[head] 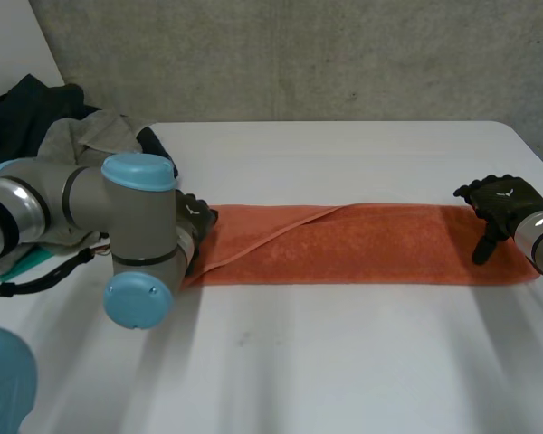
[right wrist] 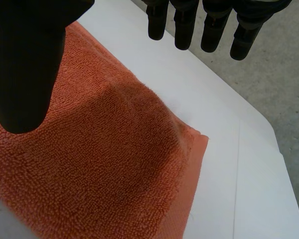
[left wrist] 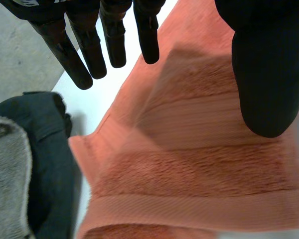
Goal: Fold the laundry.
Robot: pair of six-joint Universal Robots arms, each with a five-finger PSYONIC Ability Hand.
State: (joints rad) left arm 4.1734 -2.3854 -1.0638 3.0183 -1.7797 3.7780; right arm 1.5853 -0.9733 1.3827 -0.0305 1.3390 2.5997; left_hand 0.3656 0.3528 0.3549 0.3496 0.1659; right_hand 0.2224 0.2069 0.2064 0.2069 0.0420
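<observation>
An orange towel [head: 362, 244] lies across the white table [head: 344, 353] as a long folded strip, with a slanted fold line near its left end. My left hand [head: 195, 217] hovers at the towel's left end, fingers [left wrist: 112, 42] straight and apart from the thumb [left wrist: 269, 74], holding nothing; the towel's end [left wrist: 189, 174] lies under it. My right hand [head: 498, 203] is over the towel's right end, open, fingers [right wrist: 212, 30] straight above the far corner [right wrist: 197, 137], thumb [right wrist: 25, 69] above the cloth.
A heap of dark and grey laundry [head: 63, 136] lies at the table's left back, close to my left arm; it also appears beside the towel's end as dark cloth [left wrist: 45, 149]. The table's right edge [right wrist: 269, 149] runs just past the towel's corner.
</observation>
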